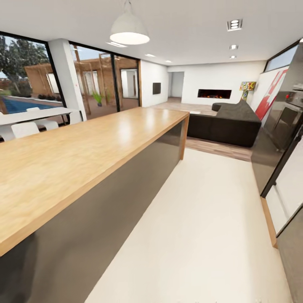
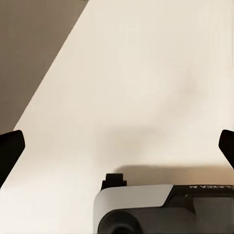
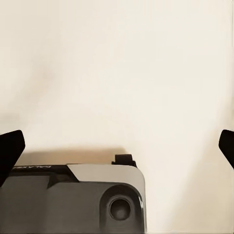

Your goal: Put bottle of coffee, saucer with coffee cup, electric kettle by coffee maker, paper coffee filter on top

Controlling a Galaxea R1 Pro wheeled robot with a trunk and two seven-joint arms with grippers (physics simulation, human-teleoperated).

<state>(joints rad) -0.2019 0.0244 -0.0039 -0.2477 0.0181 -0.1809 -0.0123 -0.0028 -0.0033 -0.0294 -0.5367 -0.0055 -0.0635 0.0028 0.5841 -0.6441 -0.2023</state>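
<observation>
While both arms hang idle, each wrist view looks down between its own spread fingers at pale floor (image 2: pixel 146 73). The left gripper (image 2: pixel 117 146) stands wide, one dark fingertip at each edge of its view, nothing between them; part of the robot's base (image 2: pixel 161 209) lies just below that gap. The right gripper (image 3: pixel 117 146) stands equally wide and empty, with the base again beneath.

Step in hand, as judged: transit. None of the five task items (coffee maker, coffee bottle, filter, saucer with cup, kettle) can be located from here, and no placement looks begun.

Beyond the fingers, on the left-gripper side, runs one long wooden counter (image 1: pixel 84 147), its top bare over the length seen. On the right-gripper side stands dark cabinetry with one built-in oven (image 1: pixel 290 118). Farther on: one dark sofa (image 1: pixel 229 122), one fireplace (image 1: pixel 214 93), one pendant lamp (image 1: pixel 129 31), and two white chairs (image 1: pixel 25 128) at one white table (image 1: pixel 33 114).

Next move, as judged: turn the base until the shelf or coffee maker comes into sight, then approach with fingers kept wide.
</observation>
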